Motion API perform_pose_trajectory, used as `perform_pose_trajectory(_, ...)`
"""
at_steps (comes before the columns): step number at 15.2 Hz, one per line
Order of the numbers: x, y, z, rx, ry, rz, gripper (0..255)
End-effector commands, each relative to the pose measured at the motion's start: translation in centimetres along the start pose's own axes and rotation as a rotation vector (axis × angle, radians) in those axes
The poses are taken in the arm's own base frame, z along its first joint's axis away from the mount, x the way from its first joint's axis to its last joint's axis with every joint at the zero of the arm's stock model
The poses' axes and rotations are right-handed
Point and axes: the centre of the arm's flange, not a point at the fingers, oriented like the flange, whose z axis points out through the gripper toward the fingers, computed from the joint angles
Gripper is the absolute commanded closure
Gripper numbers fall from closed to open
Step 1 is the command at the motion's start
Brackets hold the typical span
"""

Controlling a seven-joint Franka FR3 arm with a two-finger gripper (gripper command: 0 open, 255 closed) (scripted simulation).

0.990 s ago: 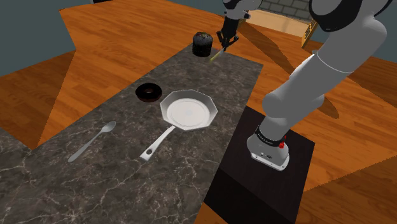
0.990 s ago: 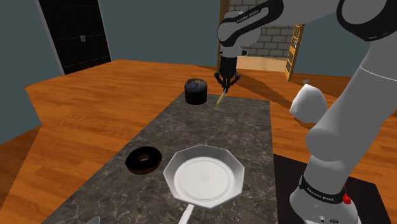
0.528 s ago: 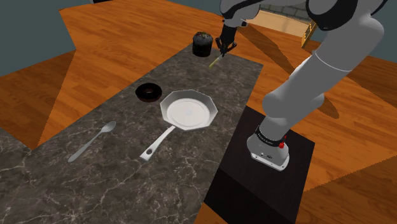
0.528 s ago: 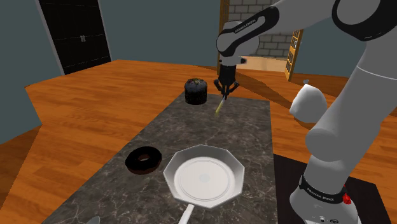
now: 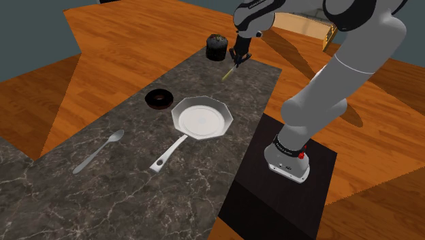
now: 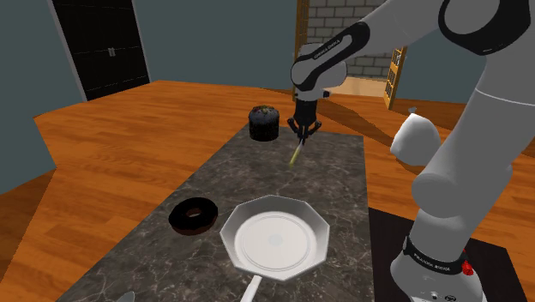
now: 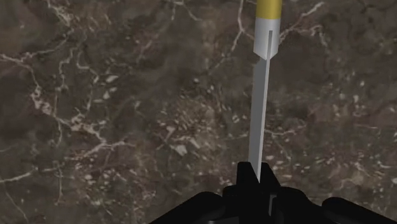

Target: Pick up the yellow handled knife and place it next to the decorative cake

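- Shoulder view: the white arm (image 5: 340, 75) reaches from the black stand (image 5: 279, 204) to the far end of the dark marble counter (image 5: 136, 184). The black gripper (image 5: 237, 60) points down and is clenched on the knife (image 5: 230, 70), which hangs slanted below it, yellow handle lowest. The handle end is close over the counter; whether it touches cannot be told. The dark cake (image 5: 216, 47) stands at the counter's far edge, just beside the gripper, toward this view's left. Nearer the camera are a dark doughnut (image 5: 160, 98), a pale pan (image 5: 202, 119) with its handle toward the camera, and a spoon (image 5: 99, 151).
- Second exterior view: the gripper (image 6: 302, 130) hangs over the counter (image 6: 334, 180) to the right of the cake (image 6: 264, 123). The knife (image 6: 297, 153) drops from the fingertips, leaning slightly, near the cake but apart from it. The doughnut (image 6: 193, 216) and the pan (image 6: 274, 238) lie side by side closer to the camera. A black door (image 6: 99, 47) stands in the far wall.
- Wrist view: the two black fingers (image 7: 245, 184) meet on the tip of the grey blade, grasping the knife (image 7: 261, 108). The blade runs straight away from the gripper (image 7: 256, 181) to the yellow handle, with the veined counter (image 7: 114, 95) behind it.
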Motion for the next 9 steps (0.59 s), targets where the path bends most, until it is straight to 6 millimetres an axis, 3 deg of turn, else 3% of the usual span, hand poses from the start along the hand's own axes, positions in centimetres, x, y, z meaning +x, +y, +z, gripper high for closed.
perform_pose_trajectory(1, 0.1, 0.1, 1.1, 0.000, 0.000, 0.000, 255)
perform_pose_trajectory(9, 0.3, 0.1, 4.6, 0.000, 0.000, 0.000, 255)
